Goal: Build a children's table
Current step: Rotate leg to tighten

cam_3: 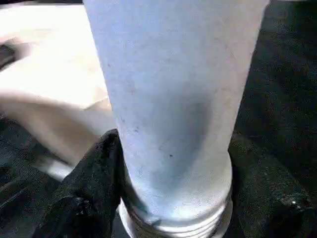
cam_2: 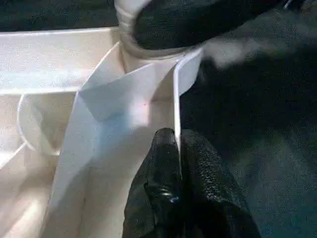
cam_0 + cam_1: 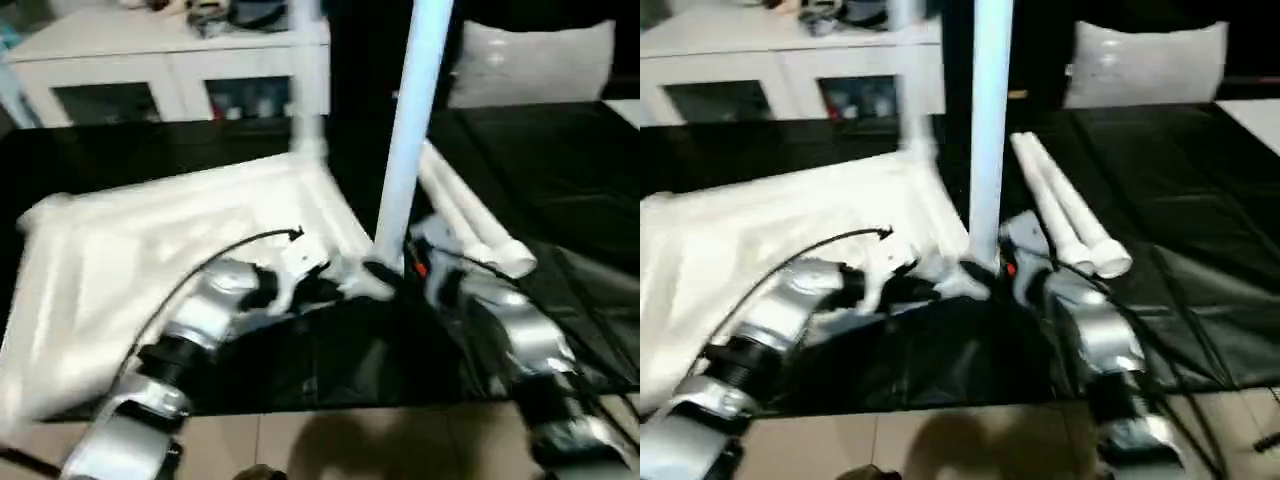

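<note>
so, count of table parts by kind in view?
Tabletop: 1
Standing legs: 2, far corner leg and near leg held by right gripper
Loose legs lying on the black surface: 2
Total: 5

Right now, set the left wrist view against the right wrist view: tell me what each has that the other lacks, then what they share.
Left wrist view: the left gripper pinched on the thin side wall of the tabletop, with the ribbed underside and a round socket beside it.

Right wrist view: the leg's threaded end close up, with the right gripper closed around it, one black finger on each side.

Both: the upright leg at the tabletop's near corner and the black work surface.
</note>
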